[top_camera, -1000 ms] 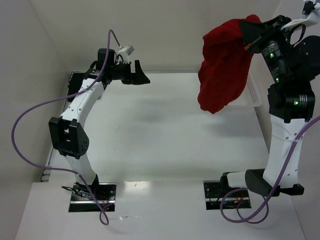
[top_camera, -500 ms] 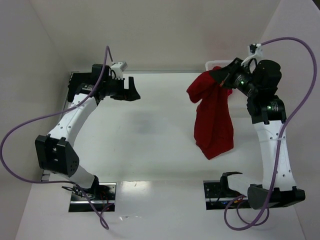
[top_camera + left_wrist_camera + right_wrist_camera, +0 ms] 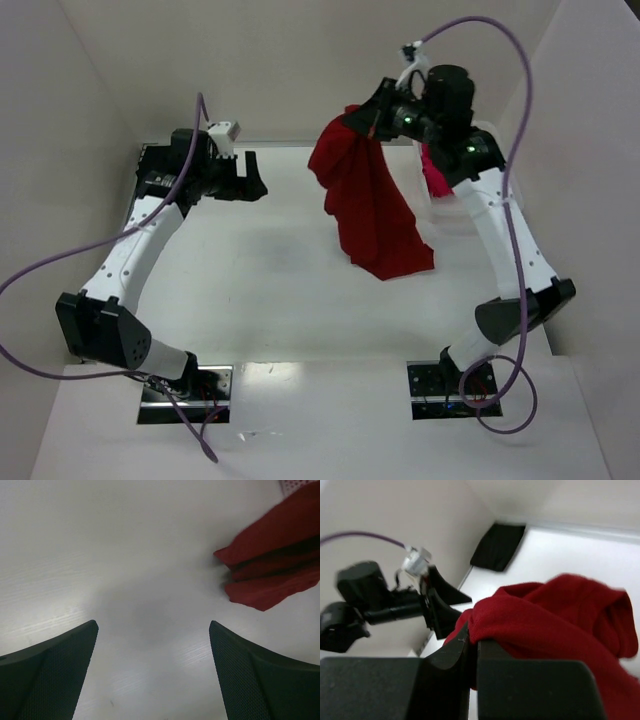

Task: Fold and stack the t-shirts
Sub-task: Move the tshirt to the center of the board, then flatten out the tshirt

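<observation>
Now the right tool (image 3: 368,118) is pinched shut on a bunched edge of the dark crimson t-shirt (image 3: 375,215), holding it high above the far edge of the table (image 3: 250,290). The shirt hangs down in loose folds, and its lower end lies on the table, right of the table's centre. The left tool (image 3: 257,175) hovers over the table's far left part, fingers spread wide and holding nothing. The magenta-pink t-shirt (image 3: 436,172) sits at the table's far right side, behind the right arm. The black t-shirt (image 3: 497,546) lies flat at the table's far left corner.
</observation>
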